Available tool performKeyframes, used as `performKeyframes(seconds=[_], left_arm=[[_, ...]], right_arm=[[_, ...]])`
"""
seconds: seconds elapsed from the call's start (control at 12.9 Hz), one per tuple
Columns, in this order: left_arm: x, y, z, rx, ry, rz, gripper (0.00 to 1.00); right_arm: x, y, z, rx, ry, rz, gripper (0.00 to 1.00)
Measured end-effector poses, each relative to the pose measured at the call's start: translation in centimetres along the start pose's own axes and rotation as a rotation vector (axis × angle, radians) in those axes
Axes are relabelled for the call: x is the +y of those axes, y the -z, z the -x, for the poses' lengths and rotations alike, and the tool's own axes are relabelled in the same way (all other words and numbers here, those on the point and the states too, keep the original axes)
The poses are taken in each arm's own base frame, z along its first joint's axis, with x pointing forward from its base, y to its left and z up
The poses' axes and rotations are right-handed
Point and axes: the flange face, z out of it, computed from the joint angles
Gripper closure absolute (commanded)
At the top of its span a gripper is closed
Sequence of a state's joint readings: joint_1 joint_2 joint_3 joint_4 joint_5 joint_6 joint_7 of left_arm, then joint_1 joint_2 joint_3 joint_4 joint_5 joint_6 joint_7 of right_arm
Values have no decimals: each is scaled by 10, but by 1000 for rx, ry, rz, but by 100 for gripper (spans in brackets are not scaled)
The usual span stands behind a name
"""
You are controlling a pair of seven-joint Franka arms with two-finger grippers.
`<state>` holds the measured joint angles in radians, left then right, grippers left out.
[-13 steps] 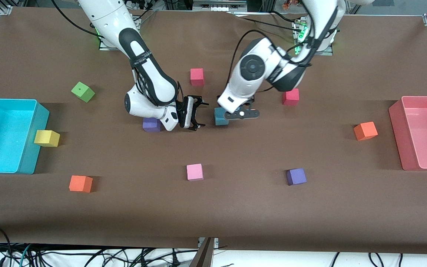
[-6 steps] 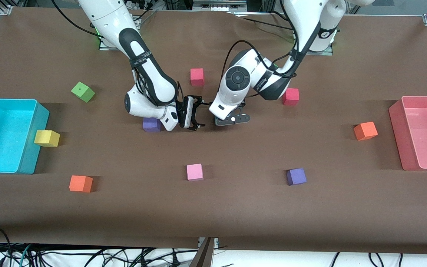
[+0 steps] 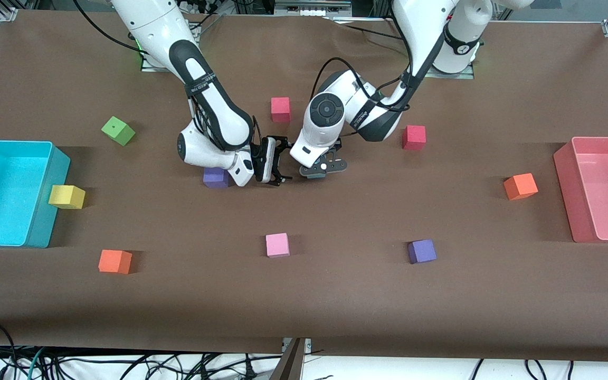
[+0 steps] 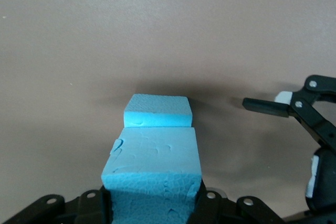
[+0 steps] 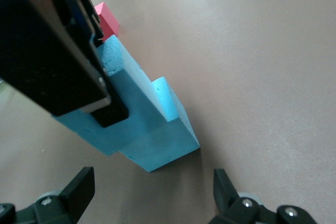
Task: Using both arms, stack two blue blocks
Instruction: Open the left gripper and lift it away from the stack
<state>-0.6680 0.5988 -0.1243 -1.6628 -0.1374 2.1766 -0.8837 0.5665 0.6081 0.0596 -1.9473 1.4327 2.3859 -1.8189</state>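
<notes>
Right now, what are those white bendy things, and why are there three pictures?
Those are two robot arms. Each ends in a two-finger claw called a gripper. The big picture looks down from across the table. The other two pictures come from little cameras on the arms' wrists. Coloured cubes lie about the table, with a cyan bin at one end and a pink bin at the other. The left gripper is shut on a blue block and holds it over a second blue block that sits on the table. The right gripper waits beside them, open.
</notes>
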Motion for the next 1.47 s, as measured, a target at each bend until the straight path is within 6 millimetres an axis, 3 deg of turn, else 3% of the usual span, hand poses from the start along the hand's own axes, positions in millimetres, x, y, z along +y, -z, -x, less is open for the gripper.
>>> performKeyframes(seconds=[0.08,0.15,0.23,0.31,0.7,0.93,1.08,1.24,1.47], left_arm=[[-1,1,-2,2,3,0,93],[-1,1,-3,3,4,0,70],[-2,1,-3,3,5,0,23],[-2,1,-3,3,5,0,0],[0,6,-6,13,8,9,0],[-3,37,-19,53,25,42,0],[-19,77,-30,73,49,59,0],[-53,132,-49,81,43,65,0],[-143,220,-86,97,-28,70,0]], right_arm=[[0,0,0,0,0,0,0],[0,0,0,0,0,0,0],[0,0,0,0,0,0,0],[0,0,0,0,0,0,0],[0,0,0,0,0,0,0],[0,0,0,0,0,0,0],[0,0,0,0,0,0,0],[0,0,0,0,0,0,0],[0,0,0,0,-1,0,0]])
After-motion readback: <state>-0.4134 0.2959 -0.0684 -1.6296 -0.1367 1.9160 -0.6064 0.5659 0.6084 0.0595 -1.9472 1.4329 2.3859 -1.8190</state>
